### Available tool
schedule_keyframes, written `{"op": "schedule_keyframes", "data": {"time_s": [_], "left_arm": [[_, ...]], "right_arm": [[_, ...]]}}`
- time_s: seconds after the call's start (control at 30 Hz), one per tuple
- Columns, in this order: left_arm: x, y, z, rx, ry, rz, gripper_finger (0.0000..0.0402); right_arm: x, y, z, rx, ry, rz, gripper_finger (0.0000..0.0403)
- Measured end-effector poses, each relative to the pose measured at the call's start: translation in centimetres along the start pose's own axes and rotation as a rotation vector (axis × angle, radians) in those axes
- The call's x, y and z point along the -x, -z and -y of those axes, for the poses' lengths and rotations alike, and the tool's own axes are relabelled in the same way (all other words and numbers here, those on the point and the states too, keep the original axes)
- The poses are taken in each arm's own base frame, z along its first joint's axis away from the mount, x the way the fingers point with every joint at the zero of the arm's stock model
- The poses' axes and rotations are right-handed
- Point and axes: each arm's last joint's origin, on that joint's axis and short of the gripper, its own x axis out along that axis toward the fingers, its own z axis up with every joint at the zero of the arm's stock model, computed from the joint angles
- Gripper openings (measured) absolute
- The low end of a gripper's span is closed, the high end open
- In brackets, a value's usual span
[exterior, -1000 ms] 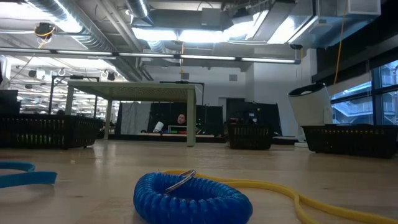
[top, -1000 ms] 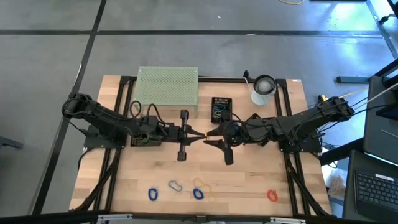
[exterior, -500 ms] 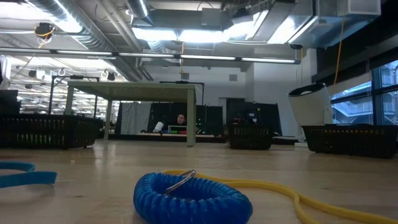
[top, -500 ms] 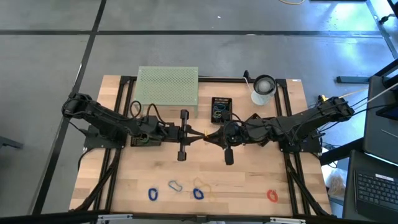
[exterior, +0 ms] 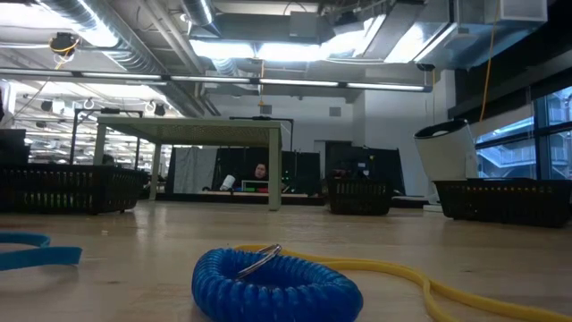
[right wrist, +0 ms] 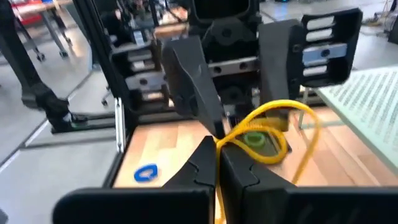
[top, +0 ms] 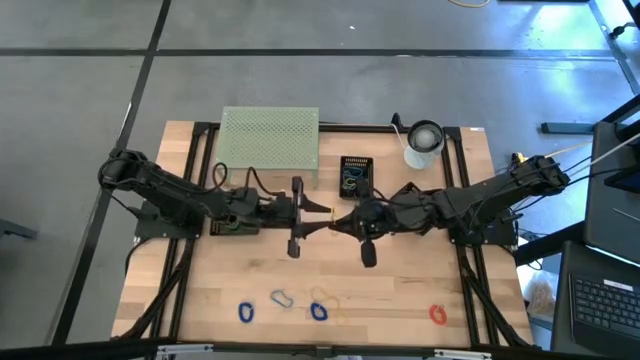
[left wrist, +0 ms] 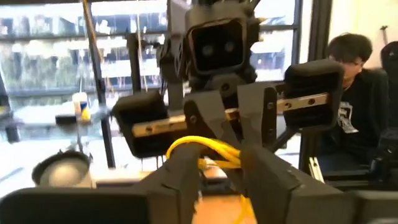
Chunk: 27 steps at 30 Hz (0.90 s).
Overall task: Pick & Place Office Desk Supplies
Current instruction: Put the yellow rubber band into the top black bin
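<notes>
A yellow rubber band (right wrist: pixel 292 112) hangs in the air over the middle of the table, between my two grippers, which face each other tip to tip. My right gripper (right wrist: pixel 217 152) (top: pixel 340 222) is shut on it. My left gripper (left wrist: pixel 217 158) (top: pixel 320 216) stands open with the band's loop (left wrist: pixel 199 146) between its fingers. On the table near its front edge lie blue loop clips (top: pixel 246 311) (top: pixel 319 311), a grey clip (top: pixel 283 298), a red loop clip (top: pixel 437 314) and another yellow band (exterior: pixel 420 279). My right gripper pinches a strand of the yellow band (right wrist: pixel 229 143) between its two fingertips, coming level from the table's right side. The band is clear of the table; its loop stands out beyond the tips and one strand (right wrist: pixel 305 163) droops slack. My left gripper's fingers (left wrist: pixel 180 174) flank the loop; whether they touch it, I cannot tell.
A pale-green mesh stand (top: pixel 270 140) stands at the back left, a black box (top: pixel 357 175) with small items at the back middle, a white roll (top: pixel 424 143) at the back right. A blue coil loop (exterior: pixel 277 282) lies close to the low camera. A person sits beyond the table (left wrist: pixel 354 93).
My right gripper has shut on the yellow band. After that my left gripper has opened, letting go of the band, and has rolled a little about its own axis. Both arms have stayed in place, and the band stays aloft between them.
</notes>
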Motion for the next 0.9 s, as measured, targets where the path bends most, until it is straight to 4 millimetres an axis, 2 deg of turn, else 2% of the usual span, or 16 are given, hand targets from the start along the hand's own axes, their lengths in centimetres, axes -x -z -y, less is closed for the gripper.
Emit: {"op": "schedule_keyframes", "data": {"time_s": [0.13, 0.27, 0.6, 0.73, 0.9], "left_arm": [[0.1, 0.7, 0.2, 0.005, -0.019, -0.069, 0.0159], [0.2, 1.5, 0.6, 0.019, -0.002, -0.132, 0.0176], [1.0, 3.3, 1.9, 0.112, 0.029, -0.332, 0.0171], [1.3, 3.5, 2.4, 0.145, 0.033, -0.360, 0.0171], [1.5, 3.5, 3.1, 0.167, 0.049, -0.365, 0.0171]], "right_arm": [[0.0, 0.5, 0.7, 0.012, 0.028, -0.059, 0.0001], [0.1, 0.1, 1.4, 0.003, 0.066, -0.047, 0.0001], [0.8, -0.2, 3.4, 0.006, 0.197, -0.072, 0.0001], [0.8, 0.5, 4.7, 0.025, 0.304, -0.150, 0.0003], [0.9, 1.7, 6.9, -0.030, 0.473, -0.265, 0.0005]]}}
